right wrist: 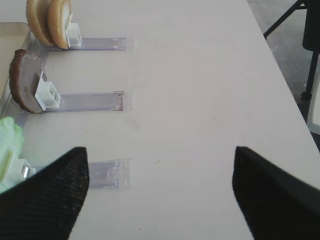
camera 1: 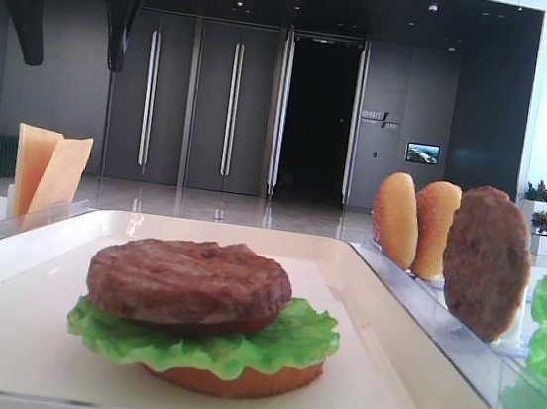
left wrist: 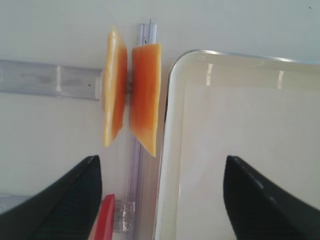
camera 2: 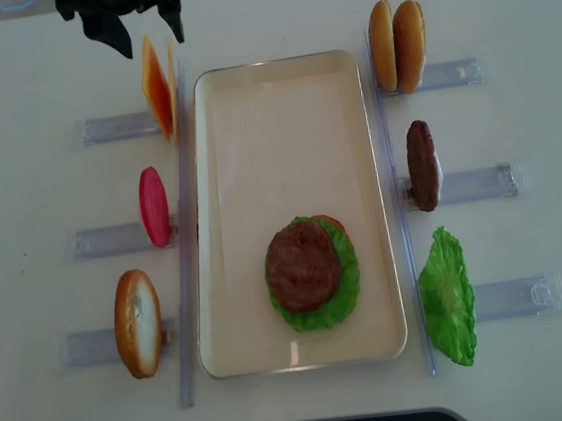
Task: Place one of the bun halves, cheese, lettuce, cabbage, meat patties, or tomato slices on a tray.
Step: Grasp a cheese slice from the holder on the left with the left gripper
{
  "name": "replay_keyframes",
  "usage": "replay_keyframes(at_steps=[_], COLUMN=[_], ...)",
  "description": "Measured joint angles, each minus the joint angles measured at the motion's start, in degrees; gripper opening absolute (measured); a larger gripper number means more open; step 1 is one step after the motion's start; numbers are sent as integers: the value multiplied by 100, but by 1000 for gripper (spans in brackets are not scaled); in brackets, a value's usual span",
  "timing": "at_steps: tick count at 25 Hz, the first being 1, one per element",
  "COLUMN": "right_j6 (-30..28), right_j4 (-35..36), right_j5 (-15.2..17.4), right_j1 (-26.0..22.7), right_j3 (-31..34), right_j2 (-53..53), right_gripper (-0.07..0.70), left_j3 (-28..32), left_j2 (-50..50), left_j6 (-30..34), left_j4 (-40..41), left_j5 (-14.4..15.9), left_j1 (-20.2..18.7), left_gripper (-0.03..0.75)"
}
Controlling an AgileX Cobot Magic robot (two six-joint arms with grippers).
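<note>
Nearest to the low front camera stands a stack on the tray (camera 1: 7,262): a bun half (camera 1: 232,379) at the bottom, a lettuce leaf (camera 1: 207,341) on it, and a meat patty (camera 1: 189,282) on top. From above, this stack sits in the near half of the tray, a little right of the middle.

On the left of the tray, clear holders (camera 2: 116,127) on the white tabletop (camera 2: 38,196) keep food upright: two cheese slices (camera 2: 158,88) far, a red tomato slice (camera 2: 154,206) in the middle, one bun (camera 2: 137,323) near. On the right stand two buns (camera 2: 396,45) far, a second patty (camera 2: 421,165) in the middle, and a second lettuce leaf (camera 2: 447,297) near.

The left hand (camera 2: 146,29) hovers just beyond the cheese slices with its fingers spread wide, holding nothing. The right hand (right wrist: 160,195) also has its fingers spread apart and empty, over bare tabletop to the right of the holders.
</note>
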Motion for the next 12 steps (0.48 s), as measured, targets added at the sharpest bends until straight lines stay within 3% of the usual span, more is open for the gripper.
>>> replay_keyframes(at_steps=[12], right_j6=[0], right_j4=[0], right_j5=[0], right_j1=[0], right_j3=[0], right_j2=[0], right_gripper=[587], left_j3=[0], left_j2=[351], left_j6=[-62], left_j4=[25], left_j5=[-90], left_j1=[0], left_gripper=[576])
